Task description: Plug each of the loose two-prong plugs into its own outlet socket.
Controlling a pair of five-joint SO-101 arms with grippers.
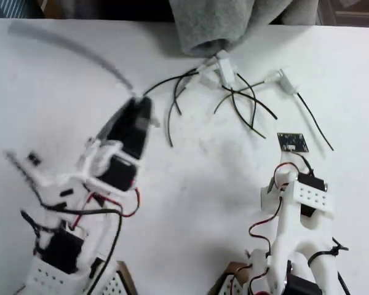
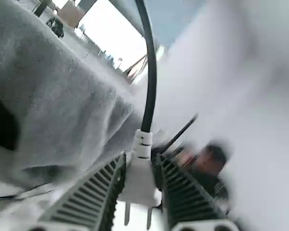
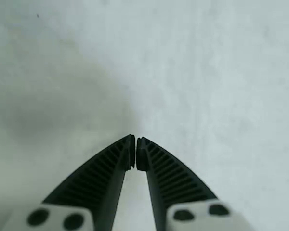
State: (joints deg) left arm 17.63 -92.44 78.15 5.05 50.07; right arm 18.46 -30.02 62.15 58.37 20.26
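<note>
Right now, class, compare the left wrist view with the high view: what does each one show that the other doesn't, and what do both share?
The left wrist view adds the close-up: the left gripper shut on a white plug, with its two prongs sticking out between the ribbed fingers. The high view adds the layout: the right arm over the table, white connectors near the cloth, and loose black wires. Both share the grey cloth and the black cord running from the held plug.
</note>
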